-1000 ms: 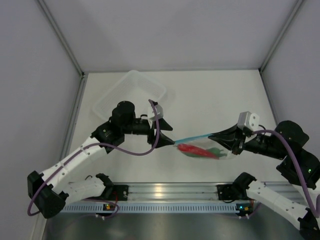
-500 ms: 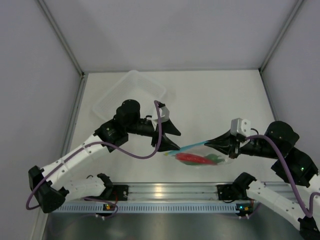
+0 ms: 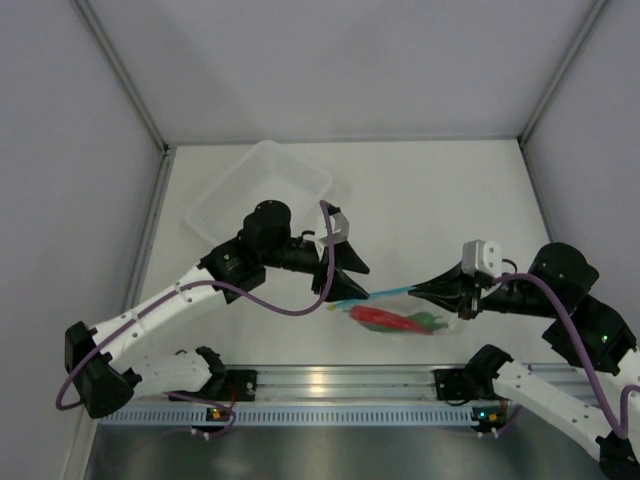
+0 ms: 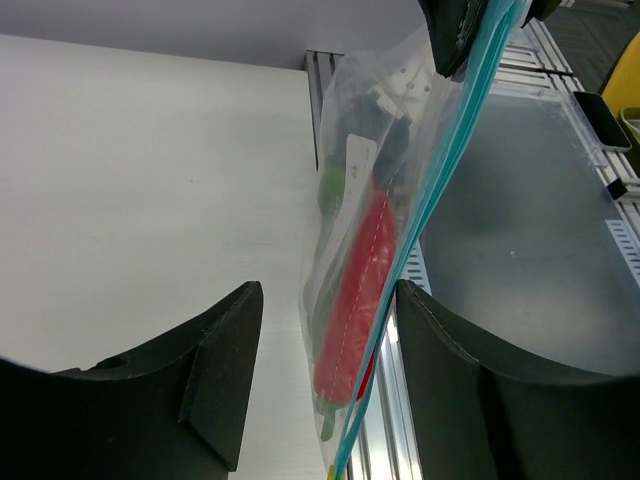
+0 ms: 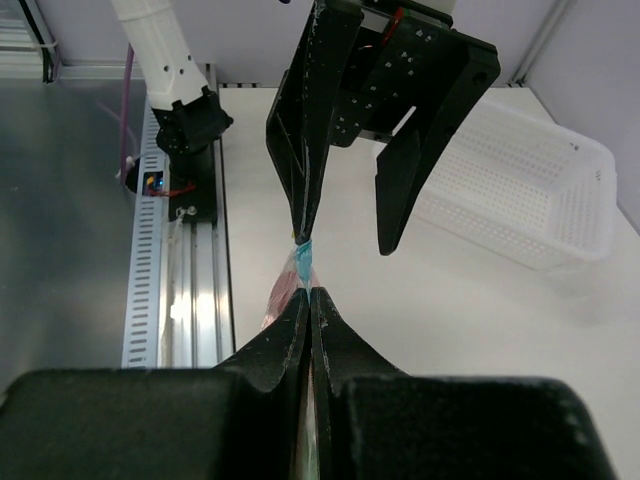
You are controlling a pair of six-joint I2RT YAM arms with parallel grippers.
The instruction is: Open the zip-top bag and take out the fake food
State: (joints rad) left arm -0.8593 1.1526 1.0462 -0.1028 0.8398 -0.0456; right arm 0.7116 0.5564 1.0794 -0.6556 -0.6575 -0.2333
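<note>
The zip-top bag (image 3: 400,308) hangs off the table between both arms, its teal zip strip (image 3: 385,293) along the top. A red pepper (image 3: 383,318) and a green one (image 3: 432,321) of the fake food lie inside. My right gripper (image 3: 418,291) is shut on the bag's right end at the strip. My left gripper (image 3: 352,282) stands open around the left end. In the left wrist view the bag (image 4: 350,210) and red pepper (image 4: 355,300) hang between the fingers (image 4: 225,370). There the strip (image 4: 440,200) runs close to the right finger; the left finger stays apart.
A clear rigid tub (image 3: 262,185) sits at the back left, behind the left arm. The metal rail (image 3: 330,385) runs along the near table edge, just below the bag. In the right wrist view the tub (image 5: 530,190) lies to the right.
The left gripper has moved right onto the bag's left end and narrowed slightly. The right gripper with the bag shifted a little left and toward the near edge.
</note>
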